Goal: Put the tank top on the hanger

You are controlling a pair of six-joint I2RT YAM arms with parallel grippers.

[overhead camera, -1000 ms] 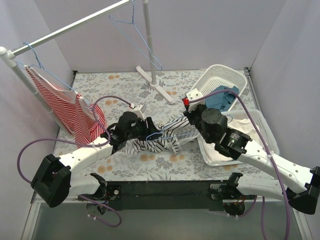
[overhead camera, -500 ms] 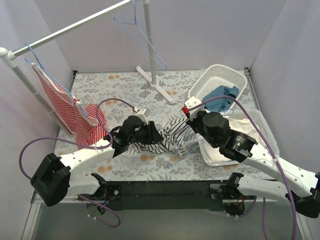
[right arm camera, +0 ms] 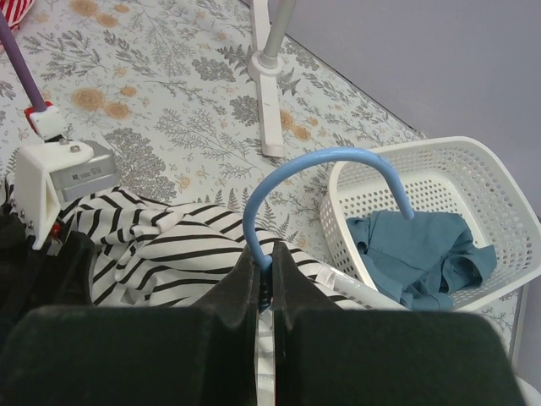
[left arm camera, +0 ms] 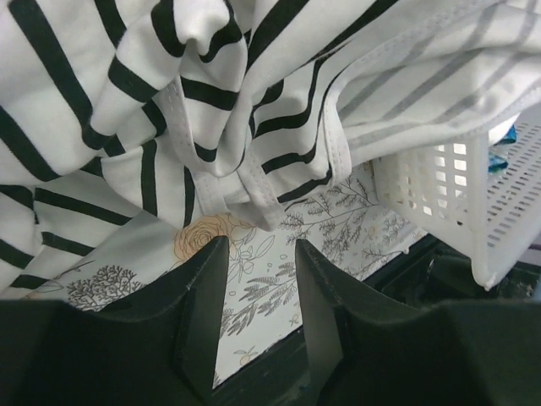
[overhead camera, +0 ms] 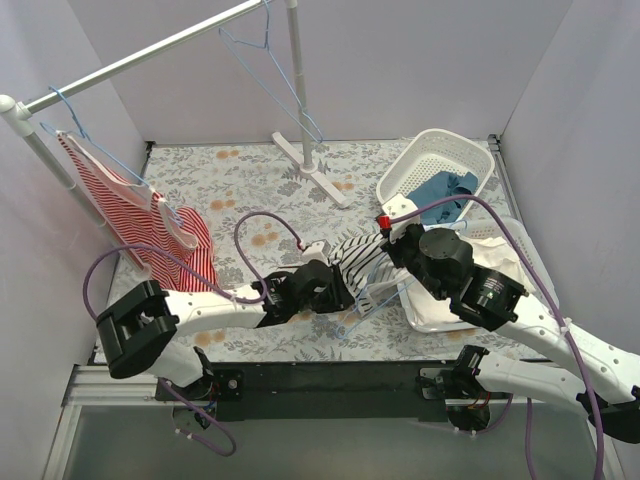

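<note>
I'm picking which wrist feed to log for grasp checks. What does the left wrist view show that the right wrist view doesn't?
Only the left wrist view: the left gripper, open and empty.
Only the right wrist view: the right gripper shut on the hanger just below its hook, the blue cloth, and the rail foot.
Both: the tank top, the floral table and white basket mesh, though I cannot tell if it is the same basket.
</note>
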